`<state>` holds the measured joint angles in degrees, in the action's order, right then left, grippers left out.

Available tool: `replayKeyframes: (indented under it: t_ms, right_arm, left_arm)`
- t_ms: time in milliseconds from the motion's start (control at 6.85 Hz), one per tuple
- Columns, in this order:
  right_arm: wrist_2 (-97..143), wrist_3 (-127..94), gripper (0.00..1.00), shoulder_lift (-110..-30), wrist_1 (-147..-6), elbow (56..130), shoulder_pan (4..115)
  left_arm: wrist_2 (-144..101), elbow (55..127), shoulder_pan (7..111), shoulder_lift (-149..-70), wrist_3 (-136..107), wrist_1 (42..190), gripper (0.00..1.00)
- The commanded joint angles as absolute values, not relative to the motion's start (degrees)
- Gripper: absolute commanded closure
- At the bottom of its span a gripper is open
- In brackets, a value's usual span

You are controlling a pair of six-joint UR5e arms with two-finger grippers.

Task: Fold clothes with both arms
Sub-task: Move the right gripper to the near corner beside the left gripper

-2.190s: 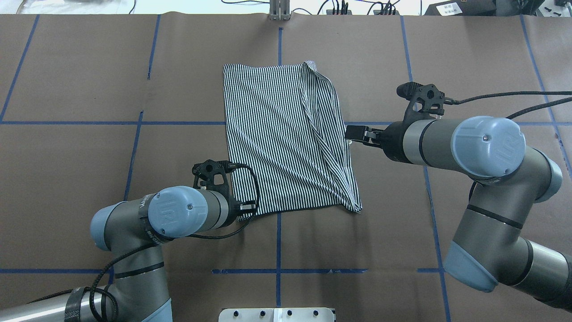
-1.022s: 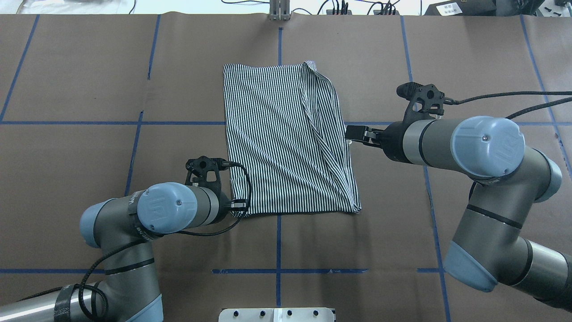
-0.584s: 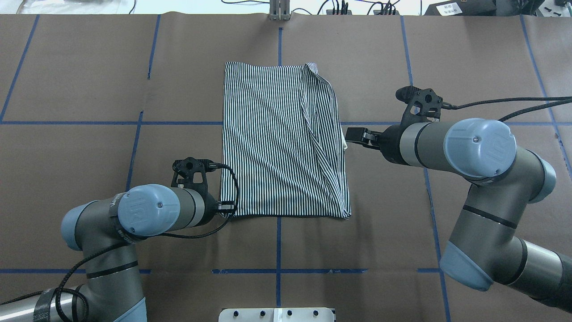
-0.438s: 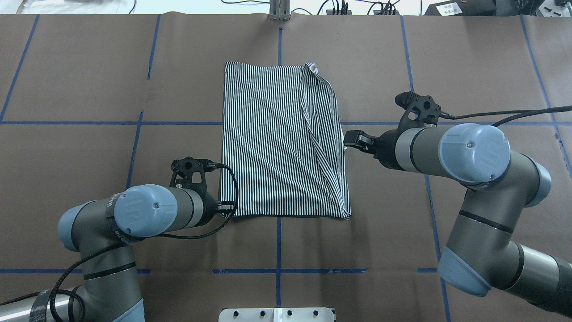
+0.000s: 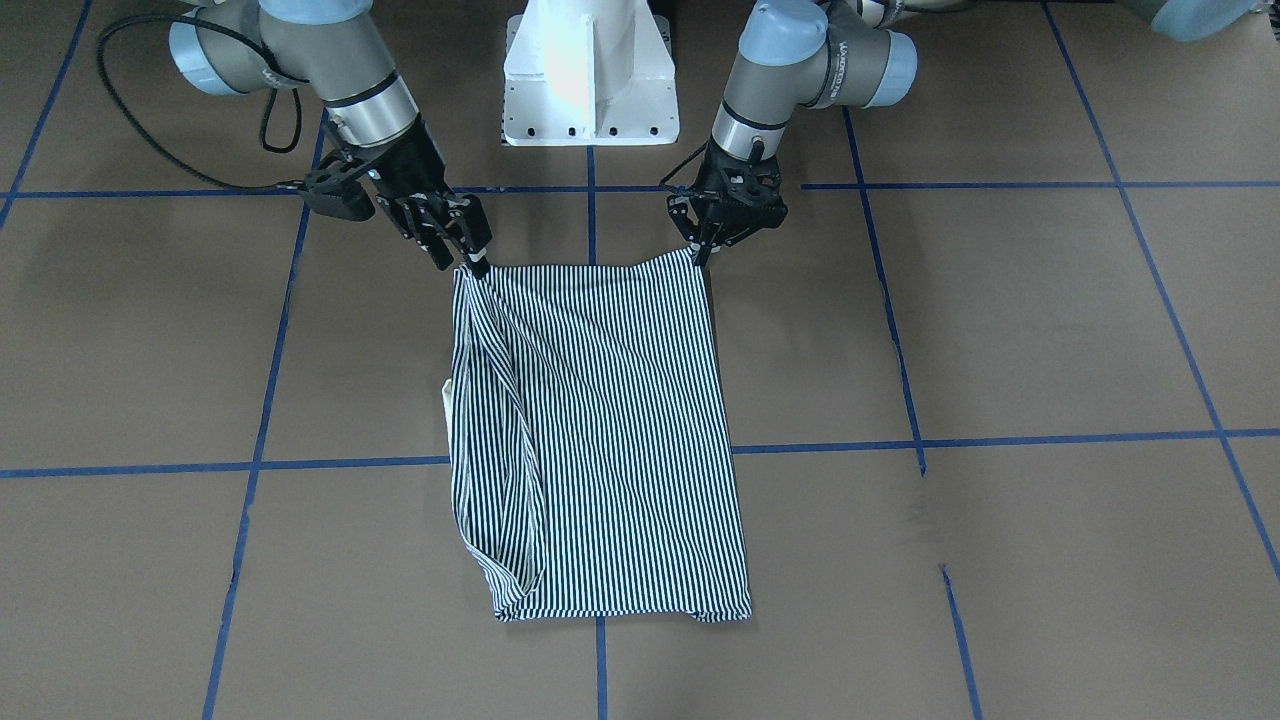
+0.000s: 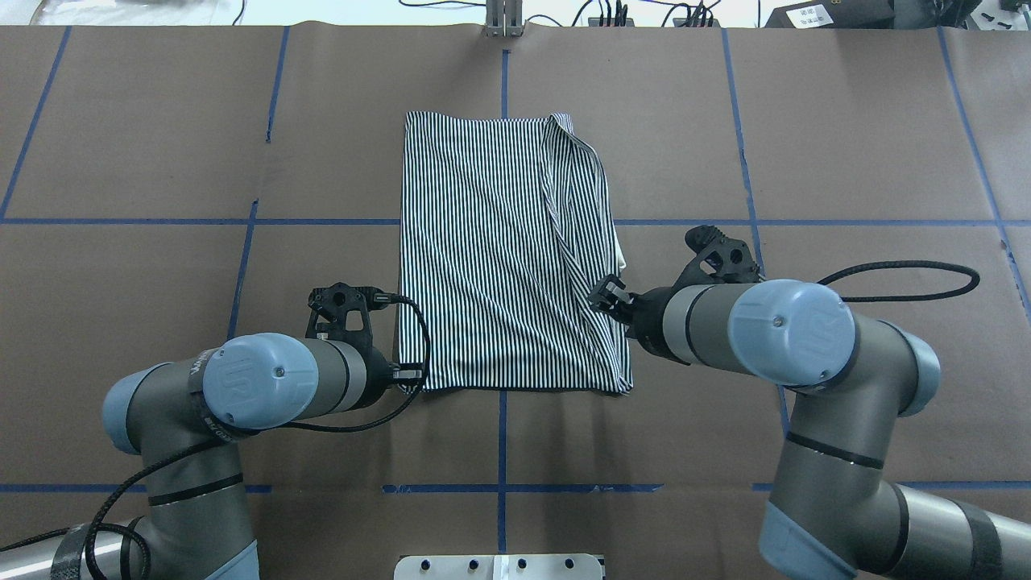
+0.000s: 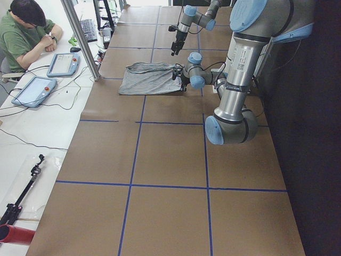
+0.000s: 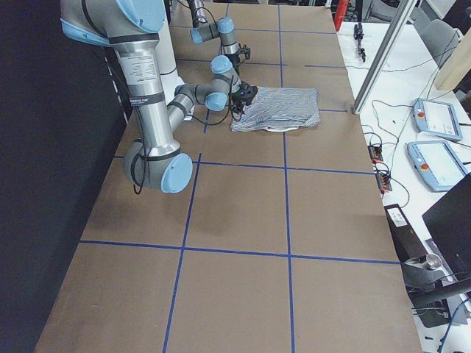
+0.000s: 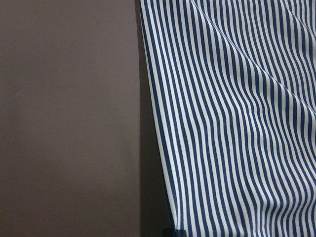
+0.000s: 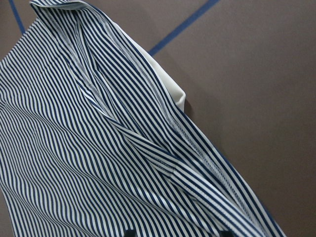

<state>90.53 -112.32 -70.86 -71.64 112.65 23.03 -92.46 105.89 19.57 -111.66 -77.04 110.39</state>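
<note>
Striped shirt (image 6: 499, 258) flat; left hand (image 5: 700, 254) pinches corner (right hand (image 5: 472, 262) spread).

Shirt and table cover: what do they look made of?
Shirt: soft, thin fabric, likely a knit, matte. It drapes into loose creases and folded layers.
Table cover: looks like brown paper or thin card sheet, matte, lying flat with slight creases. The exact stock is unclear.
Grid lines: blue tape, by the look.

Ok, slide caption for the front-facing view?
Left gripper pinches the striped shirt's corner; right gripper hovers open above it.
</note>
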Motion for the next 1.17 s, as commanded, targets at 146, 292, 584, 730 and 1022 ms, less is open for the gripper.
replayKeyframes:
  t_ms: [146, 292, 584, 730, 1022]
  right_arm:
    - [86.7, -118.6, 0.31, -64.0, -87.2, 108.9, 16.8]
    - [86.5, -118.7, 0.31, -61.0, -87.5, 104.8, 16.7]
    - [86.3, -118.3, 0.31, -58.1, -87.5, 100.2, 17.0]
    - [86.4, -118.0, 0.31, -58.2, -87.6, 100.1, 17.3]
    - [86.7, -116.1, 0.31, -58.1, -89.2, 100.0, 18.5]
  left_arm:
    - [-92.5, 105.9, 19.5, -112.1, -77.1, 110.4, 1.00]
    - [-92.5, 106.0, 19.5, -112.1, -77.2, 110.4, 1.00]
    - [-92.5, 106.0, 19.4, -112.1, -77.2, 110.4, 1.00]
    - [-92.5, 106.0, 19.4, -112.1, -77.3, 110.4, 1.00]
    - [-92.5, 106.0, 19.4, -112.1, -77.3, 110.4, 1.00]
